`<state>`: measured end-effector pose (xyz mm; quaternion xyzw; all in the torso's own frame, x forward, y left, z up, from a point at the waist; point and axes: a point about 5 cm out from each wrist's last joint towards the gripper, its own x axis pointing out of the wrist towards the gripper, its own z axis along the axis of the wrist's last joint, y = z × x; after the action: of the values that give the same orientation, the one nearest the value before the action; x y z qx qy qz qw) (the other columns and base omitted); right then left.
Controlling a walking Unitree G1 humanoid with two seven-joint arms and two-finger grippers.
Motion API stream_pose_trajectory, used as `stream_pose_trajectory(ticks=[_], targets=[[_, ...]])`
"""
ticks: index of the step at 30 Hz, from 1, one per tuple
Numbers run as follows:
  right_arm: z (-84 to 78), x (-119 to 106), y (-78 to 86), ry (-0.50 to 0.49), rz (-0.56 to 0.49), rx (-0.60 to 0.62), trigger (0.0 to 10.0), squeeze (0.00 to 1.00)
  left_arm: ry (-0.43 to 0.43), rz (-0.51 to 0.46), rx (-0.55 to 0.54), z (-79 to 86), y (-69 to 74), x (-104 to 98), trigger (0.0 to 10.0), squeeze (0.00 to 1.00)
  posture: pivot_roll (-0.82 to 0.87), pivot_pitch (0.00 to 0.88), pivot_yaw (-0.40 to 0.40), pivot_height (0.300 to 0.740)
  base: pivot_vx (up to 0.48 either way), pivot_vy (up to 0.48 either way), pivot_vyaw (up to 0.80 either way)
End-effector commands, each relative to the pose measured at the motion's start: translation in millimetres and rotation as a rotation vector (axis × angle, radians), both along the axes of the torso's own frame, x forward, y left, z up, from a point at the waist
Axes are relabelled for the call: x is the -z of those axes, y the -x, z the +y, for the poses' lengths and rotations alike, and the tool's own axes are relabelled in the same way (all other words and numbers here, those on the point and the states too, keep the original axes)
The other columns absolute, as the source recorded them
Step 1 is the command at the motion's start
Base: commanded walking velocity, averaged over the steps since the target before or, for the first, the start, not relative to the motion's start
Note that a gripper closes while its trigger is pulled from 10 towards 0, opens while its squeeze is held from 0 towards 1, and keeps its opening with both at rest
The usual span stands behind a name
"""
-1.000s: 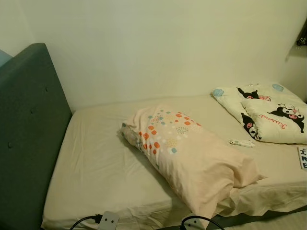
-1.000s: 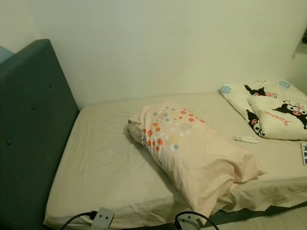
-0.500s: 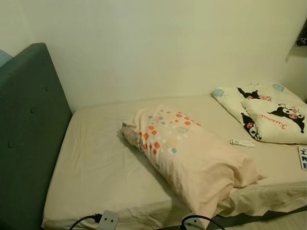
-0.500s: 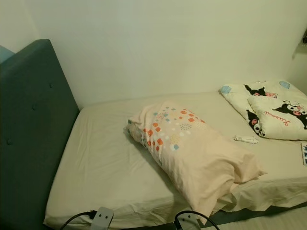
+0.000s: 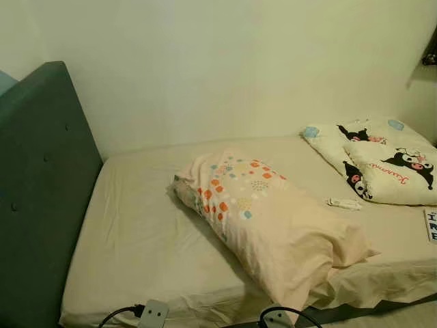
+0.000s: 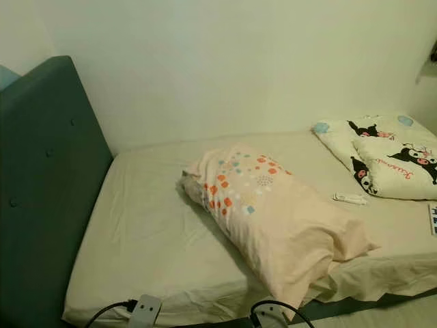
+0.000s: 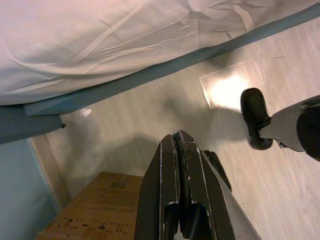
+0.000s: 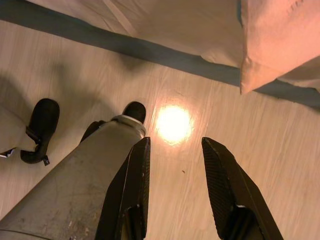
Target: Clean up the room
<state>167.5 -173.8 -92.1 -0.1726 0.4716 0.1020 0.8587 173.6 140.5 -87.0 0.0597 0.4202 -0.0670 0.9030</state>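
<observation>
A long peach pillow [image 5: 270, 215] with coloured squares lies slantwise across the cream bed sheet [image 5: 143, 239], its lower end hanging over the near edge. At the far right of the bed sits a folded white quilt [image 5: 382, 160] printed with black cartoon figures. A small white packet [image 5: 343, 203] lies on the sheet just before the quilt. My left gripper [image 7: 177, 147] hangs shut over the wooden floor beside the bed. My right gripper [image 8: 172, 160] hangs open over the floor, below the pillow's overhanging corner [image 8: 270, 45].
A dark teal headboard [image 5: 37, 198] stands at the left and a plain wall behind the bed. Parts of my own arms and their black cables [image 5: 287, 316] show in front of the bed's near edge. A booklet [image 5: 431, 224] pokes in at the right. A cardboard box [image 7: 90, 212] sits on the floor.
</observation>
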Motion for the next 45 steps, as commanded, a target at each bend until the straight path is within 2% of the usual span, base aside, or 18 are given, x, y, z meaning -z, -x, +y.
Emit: stream_pose_trajectory(ticks=[1, 18, 25, 28, 33, 45], targets=[[-1.3, 1.5, 3.2, 0.002, 0.015, 0.023, 10.0, 0.00, 0.035, 0.008, -0.004, -3.3, -1.8, -0.5, 10.0, 0.00, -0.05, 0.000, -0.002, 0.727, 0.000, 0.000, 0.00], [0.1, 2.6, 5.3, 0.010, 0.021, 0.012, 10.0, 0.00, 0.010, -0.003, -0.026, 4.2, -0.7, -0.3, 10.0, 0.00, -0.05, 0.000, 0.006, 0.727, 0.000, 0.000, 0.00], [0.3, 2.8, 5.8, 0.012, 0.021, 0.010, 10.0, 0.00, 0.015, 0.020, 0.020, -0.3, 1.3, 1.1, 10.0, 0.00, -0.06, 0.000, 0.008, 0.727, 0.000, 0.000, 0.00], [0.0, 3.1, 6.6, 0.016, 0.023, 0.007, 10.0, 0.00, 0.001, -0.001, 0.052, -3.7, 0.7, 0.2, 10.0, 0.00, -0.06, 0.000, 0.008, 0.727, 0.000, 0.000, 0.00], [0.2, 3.3, 7.2, 0.019, 0.023, -0.001, 10.0, 0.00, -0.036, -0.019, 0.012, 1.5, 0.4, -0.2, 10.0, 0.00, -0.06, 0.000, 0.009, 0.727, 0.000, 0.000, 0.00], [1.3, 3.3, 7.2, 0.022, 0.022, -0.014, 10.0, 0.00, -0.013, -0.060, 0.029, 4.9, 1.6, -1.9, 10.0, 0.00, -0.06, 0.000, 0.009, 0.727, 0.000, 0.000, 0.00]])
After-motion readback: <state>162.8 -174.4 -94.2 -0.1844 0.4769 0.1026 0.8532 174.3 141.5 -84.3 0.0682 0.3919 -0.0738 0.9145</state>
